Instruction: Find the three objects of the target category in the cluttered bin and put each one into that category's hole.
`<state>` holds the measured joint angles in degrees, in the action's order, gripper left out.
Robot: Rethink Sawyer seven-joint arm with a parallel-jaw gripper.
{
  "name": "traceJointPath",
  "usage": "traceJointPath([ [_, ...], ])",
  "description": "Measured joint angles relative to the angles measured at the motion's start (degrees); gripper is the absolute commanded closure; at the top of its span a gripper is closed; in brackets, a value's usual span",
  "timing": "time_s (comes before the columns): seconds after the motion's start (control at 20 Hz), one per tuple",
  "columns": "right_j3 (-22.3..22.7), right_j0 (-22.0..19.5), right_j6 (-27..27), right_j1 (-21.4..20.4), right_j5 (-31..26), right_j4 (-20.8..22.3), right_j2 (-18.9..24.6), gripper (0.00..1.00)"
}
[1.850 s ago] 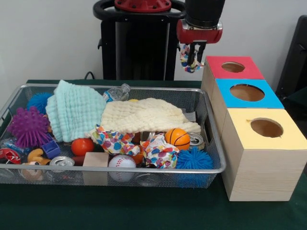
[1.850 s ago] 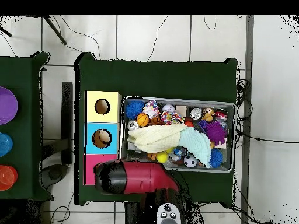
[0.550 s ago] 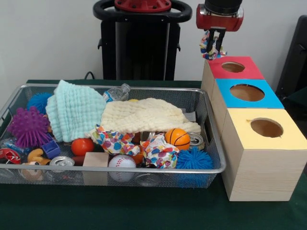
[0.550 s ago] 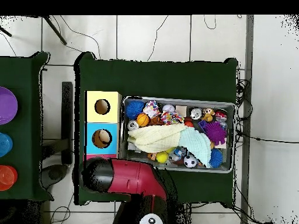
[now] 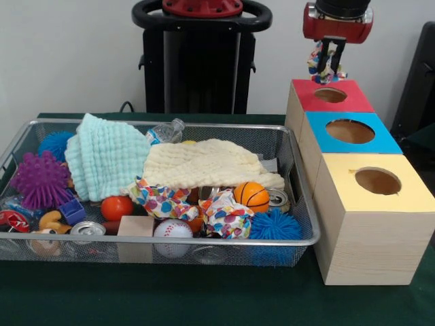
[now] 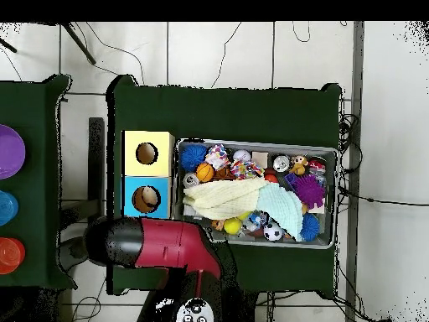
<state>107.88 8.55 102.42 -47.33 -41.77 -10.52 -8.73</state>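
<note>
Red-and-black robot arm [image 5: 338, 17] cut off by the front view's top edge above the wrist. From overhead, hiding the red-topped wooden box entirely and covering the gripper too. Dotted white fabric piece [image 5: 325, 66] partly hidden between the gripper [image 5: 329, 68] fingers; grip itself too small to judge. Cream-yellow waffle towel [image 5: 204, 163] and mint-green waffle towel [image 5: 105, 155] covering much of the silver wire-mesh basket [image 5: 204, 239], contents beneath unseen. Crushed clear plastic bottle [image 5: 165, 130] half buried behind them. Small toys at the basket's left corner [image 5: 13, 221] blurred, cropped by the edge.
</note>
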Motion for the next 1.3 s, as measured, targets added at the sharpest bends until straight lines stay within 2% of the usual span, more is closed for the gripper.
traceJointPath([
  [0.8,-3.7,1.1,5.2,3.6,0.0,-4.3,0.0,1.0],
  [1.3,-10.2,1.0,5.5,8.3,0.0,-4.3,-3.3,1.0],
])
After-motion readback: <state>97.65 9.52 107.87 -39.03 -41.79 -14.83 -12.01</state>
